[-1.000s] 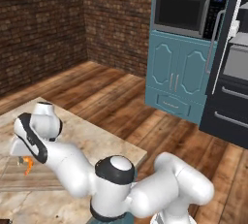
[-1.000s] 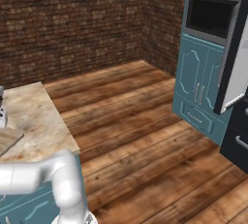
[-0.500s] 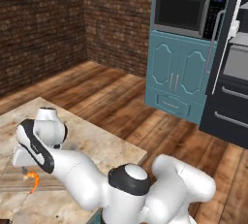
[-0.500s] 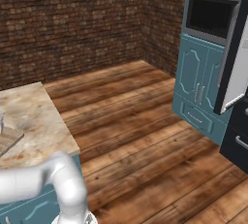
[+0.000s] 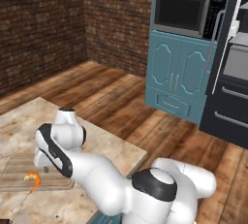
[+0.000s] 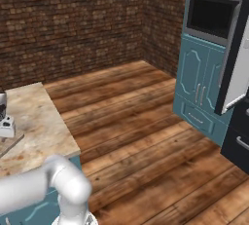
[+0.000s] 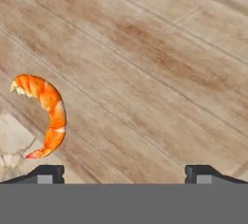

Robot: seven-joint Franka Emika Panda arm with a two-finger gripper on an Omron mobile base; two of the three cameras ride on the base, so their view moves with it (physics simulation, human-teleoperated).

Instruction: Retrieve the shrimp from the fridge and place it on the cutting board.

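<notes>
Shrimp (image 7: 44, 114) lies on cutting board (image 7: 145, 72), at its edge near the marble worktop (image 5: 111, 145). End effector (image 7: 124, 172) hovers above, fingers spread, holding nothing. Risk: retreating arm could brush the shrimp off the board edge onto the worktop.

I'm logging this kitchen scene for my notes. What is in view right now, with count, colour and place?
shrimp: 1, orange, lying at the cutting board's edge
cutting board: 1, light-brown wood, on the countertop
countertop: 1, beige marble, lower left
fridge: 1, black, far right, door open
microwave: 1, black, above the teal cabinet
teal cabinet: 1, beside the fridge
brick walls: dark brown, background
gripper: 1, dark fingertips apart, empty, above the board
</notes>
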